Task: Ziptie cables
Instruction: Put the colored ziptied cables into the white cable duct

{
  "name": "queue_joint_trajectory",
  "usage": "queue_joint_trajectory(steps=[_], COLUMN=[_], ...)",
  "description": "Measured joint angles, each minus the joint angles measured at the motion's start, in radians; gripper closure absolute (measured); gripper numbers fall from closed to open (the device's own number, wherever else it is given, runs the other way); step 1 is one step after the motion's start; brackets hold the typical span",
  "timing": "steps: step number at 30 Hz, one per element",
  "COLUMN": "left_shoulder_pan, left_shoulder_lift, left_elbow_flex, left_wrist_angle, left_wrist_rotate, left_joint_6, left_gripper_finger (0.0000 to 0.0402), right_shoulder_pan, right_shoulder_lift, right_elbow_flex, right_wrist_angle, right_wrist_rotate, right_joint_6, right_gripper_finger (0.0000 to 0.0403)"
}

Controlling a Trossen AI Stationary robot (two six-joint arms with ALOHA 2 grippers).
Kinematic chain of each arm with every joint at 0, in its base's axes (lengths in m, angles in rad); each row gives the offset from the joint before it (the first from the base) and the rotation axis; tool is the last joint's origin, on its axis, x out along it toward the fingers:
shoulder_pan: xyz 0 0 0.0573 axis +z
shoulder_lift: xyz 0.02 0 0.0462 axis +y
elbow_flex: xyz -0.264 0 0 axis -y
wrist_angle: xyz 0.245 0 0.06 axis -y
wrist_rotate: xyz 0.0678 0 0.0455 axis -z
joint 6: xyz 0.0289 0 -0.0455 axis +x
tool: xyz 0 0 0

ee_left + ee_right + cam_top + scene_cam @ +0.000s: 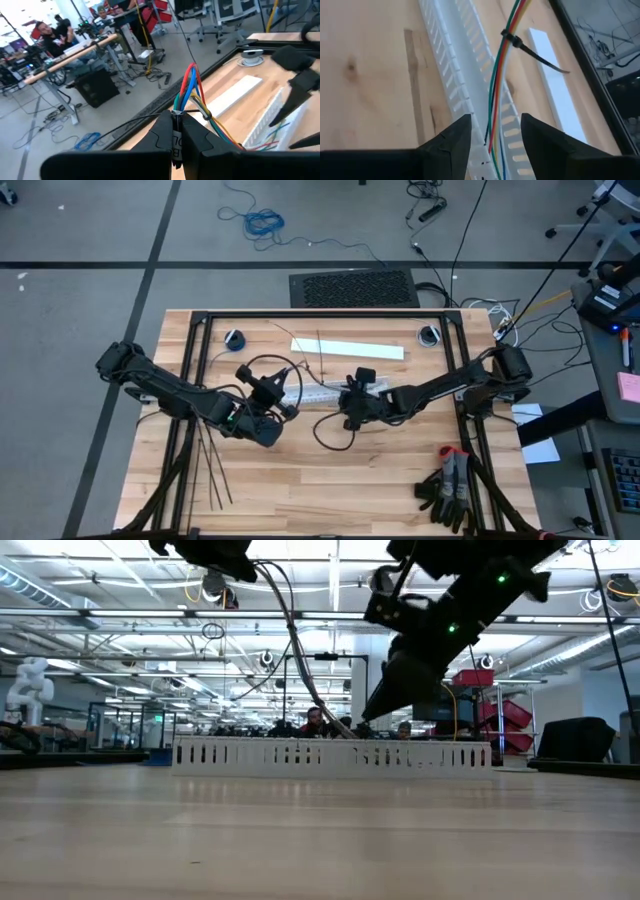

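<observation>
1. Wooden table (pixel 300 480) on a grey floor; the low view looks into a big workshop, with people at benches in the left wrist view.
2. Left gripper (pixel 177 131) sits at table centre-left, fingers pressed together, pinching the cables (pixel 192 92) where a ziptie (pixel 176 112) wraps the bundle.
3. Cables fan up from the left fingertips: red, blue, green, yellow, white strands; the other end trails down toward the white slotted duct (pixel 272 117).
4. Right gripper (pixel 495 131) hovers at table centre just beside the left one, fingers spread, nothing between them touching the pads.
5. Cable bundle (pixel 502 75) runs between and ahead of the right fingers, over the duct (pixel 450 55), not gripped.
6. Second ziptie (pixel 532 50) is cinched round the bundle ahead of the right gripper, tail sticking out sideways.
7. Spare zipties (pixel 212 465) lie on the table just behind the left gripper, toward the near edge.
8. Flat white duct cover (pixel 348 349) lies beyond both grippers.
9. Black gloves (pixel 447 485) lie at the near right corner, well apart from the right gripper.
</observation>
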Motion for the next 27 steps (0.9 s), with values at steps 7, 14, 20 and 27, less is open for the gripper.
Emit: queue_joint_trajectory(steps=[7,14,20,27], left_shoulder_pan=[0.010,0.012,0.015,0.024], left_shoulder_lift=[0.000,0.000,0.000,0.000], left_elbow_flex=[0.000,0.000,0.000,0.000], left_wrist_angle=[0.076,0.277,0.346,0.360], left_wrist_rotate=[-0.031,-0.027,0.004,0.006], left_joint_6=[0.066,0.264,0.331,0.332], left_gripper_finger=[0.0389,0.0389,0.0389,0.0389], right_shoulder_pan=[-0.049,-0.137,-0.182,-0.224], right_shoulder_lift=[-0.006,0.066,0.080,0.080], right_elbow_flex=[-0.101,-0.112,-0.112,-0.112], right_wrist_angle=[0.301,0.492,0.551,0.551], right_wrist_rotate=[-0.076,-0.187,-0.265,-0.368], right_joint_6=[-0.016,-0.034,-0.052,-0.057], right_gripper_finger=[0.0238,0.0238,0.0239,0.0320])
